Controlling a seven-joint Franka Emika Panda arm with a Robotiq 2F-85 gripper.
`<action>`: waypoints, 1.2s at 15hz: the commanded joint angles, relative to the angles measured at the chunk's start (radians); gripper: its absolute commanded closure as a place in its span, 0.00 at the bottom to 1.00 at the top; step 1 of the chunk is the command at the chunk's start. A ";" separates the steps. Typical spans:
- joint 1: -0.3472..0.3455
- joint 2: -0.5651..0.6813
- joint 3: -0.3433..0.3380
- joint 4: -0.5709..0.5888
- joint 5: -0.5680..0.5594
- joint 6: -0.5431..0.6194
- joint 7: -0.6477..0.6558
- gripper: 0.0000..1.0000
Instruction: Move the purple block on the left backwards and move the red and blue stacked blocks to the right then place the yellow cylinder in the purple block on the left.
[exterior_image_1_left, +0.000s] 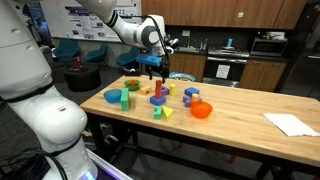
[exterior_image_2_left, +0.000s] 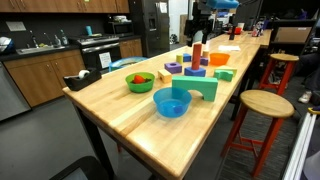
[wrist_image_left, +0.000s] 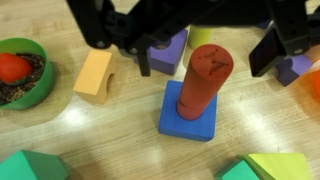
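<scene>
Red and blue stacked blocks (wrist_image_left: 200, 100) under wide-spread hand (wrist_image_left: 204, 62)

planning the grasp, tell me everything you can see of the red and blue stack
The red and blue stacked blocks are a slim red cylinder, its top face scuffed, standing upright on the middle of a flat blue square block that rests on the wooden table. They look like coloured foam. The open gripper hangs above, straddling it.
</scene>
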 joint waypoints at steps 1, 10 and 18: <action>-0.004 0.016 -0.001 0.027 0.015 -0.024 -0.020 0.26; -0.002 0.023 0.002 0.033 0.013 -0.019 -0.016 0.86; -0.026 -0.005 -0.019 0.040 0.019 -0.031 -0.014 0.87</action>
